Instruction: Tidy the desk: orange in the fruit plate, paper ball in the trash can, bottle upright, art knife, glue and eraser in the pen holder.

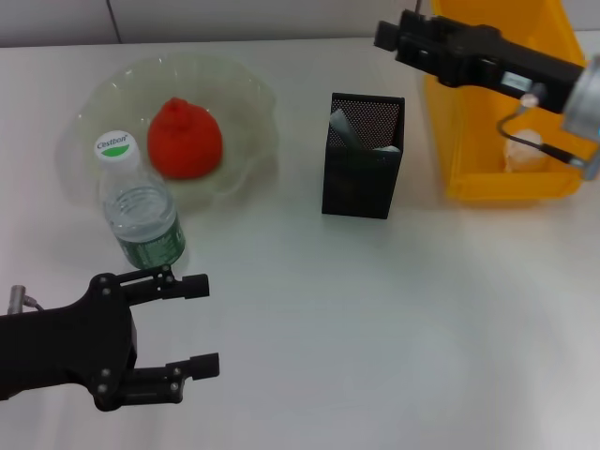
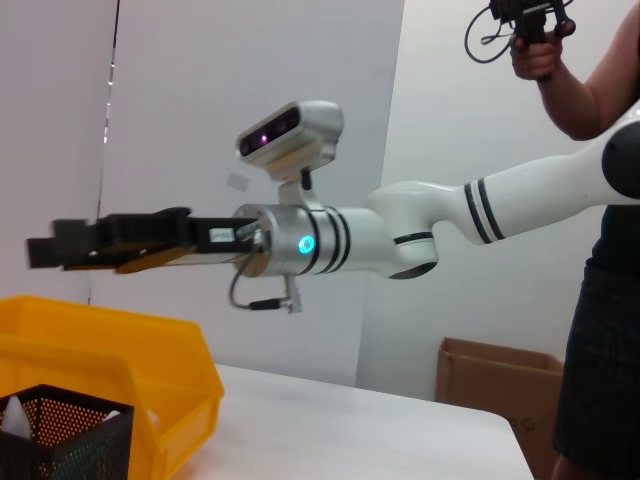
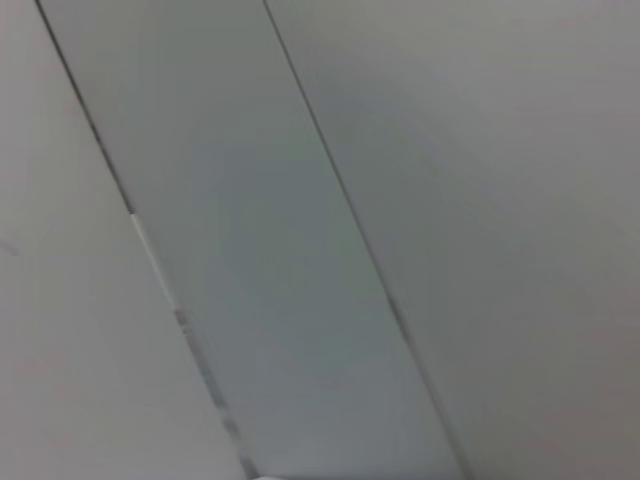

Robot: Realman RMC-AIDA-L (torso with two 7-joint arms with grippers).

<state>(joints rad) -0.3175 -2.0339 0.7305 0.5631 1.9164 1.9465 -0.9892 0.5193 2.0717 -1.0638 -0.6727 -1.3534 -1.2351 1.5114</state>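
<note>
Head view: the red-orange lumpy orange [image 1: 186, 139] sits in the ruffled pale-green glass fruit plate [image 1: 246, 103]; the clear green-labelled bottle [image 1: 139, 208] stands upright beside it (left gripper [image 1: 200, 325] spread wide, empty). Left wrist view: the right gripper [image 2: 45, 250] hangs above the yellow plastic trash can [image 2: 150, 355], its opening impossible to tell

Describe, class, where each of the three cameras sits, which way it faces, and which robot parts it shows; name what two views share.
Head view: looks down at the desk; both pincers show, left pincer near, right pincer over the trash can.
Left wrist view: faces across the desk at the right pincer and arm.
Right wrist view: only a pale panelled surface, no robot parts.
Shared: trash can and pen holder.
</note>
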